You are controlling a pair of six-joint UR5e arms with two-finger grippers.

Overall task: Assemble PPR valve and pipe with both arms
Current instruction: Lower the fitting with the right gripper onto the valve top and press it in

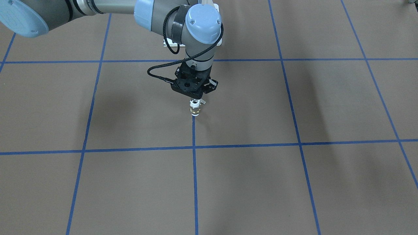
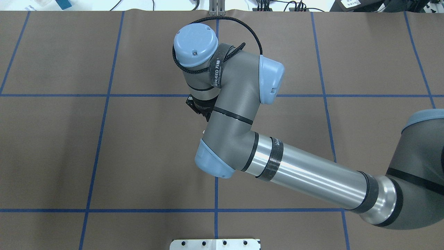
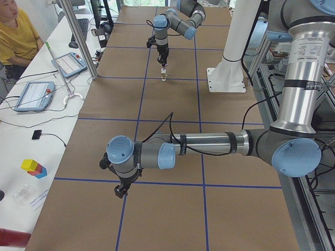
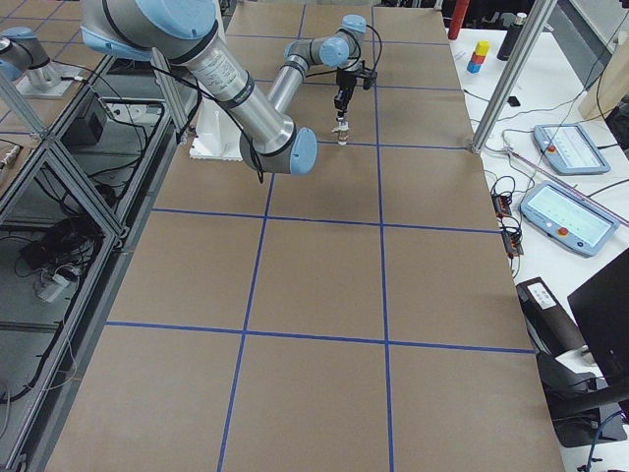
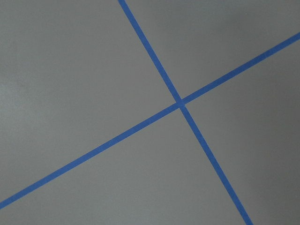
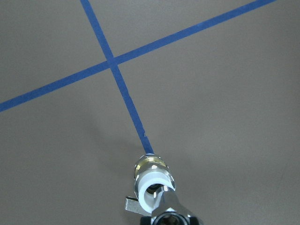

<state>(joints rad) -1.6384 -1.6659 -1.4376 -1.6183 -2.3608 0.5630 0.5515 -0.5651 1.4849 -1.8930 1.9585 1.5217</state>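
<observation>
Right hand point(image 1: 195, 98) points straight down, fingers narrow. From the front and right wrist views I read it as closed on the pipe point(image 6: 167, 207), though the finger pads themselves don't show.

Directly under the pipe is the PPR valve point(image 1: 195, 109). It stands upright on the worktop point(image 1: 294, 182), white end up and brass band low, with the grey side tab point(image 1: 203, 102) sticking out sideways. The pipe's head sits at the valve's top opening, and how deep it has gone in I can't tell.

Key relation: both long axes are vertical and look in line, so the coming move is a straight push down along that axis, no sideways correction. If the pipe is off-centre the valve could tip, since nothing braces it.

The valve's foot is on the end of a blue tape line point(image 1: 195, 137), about midway between the robot-side and operator-side edges.

Left hand point(image 3: 123, 187) is well apart, high over the worktop toward its left end. It shows only in the side view, so wide or narrow I can't tell. Its wrist camera sees only a tape cross. The right arm point(image 2: 305, 170) is the nearer one by far — the left has to come across to steady the valve.
</observation>
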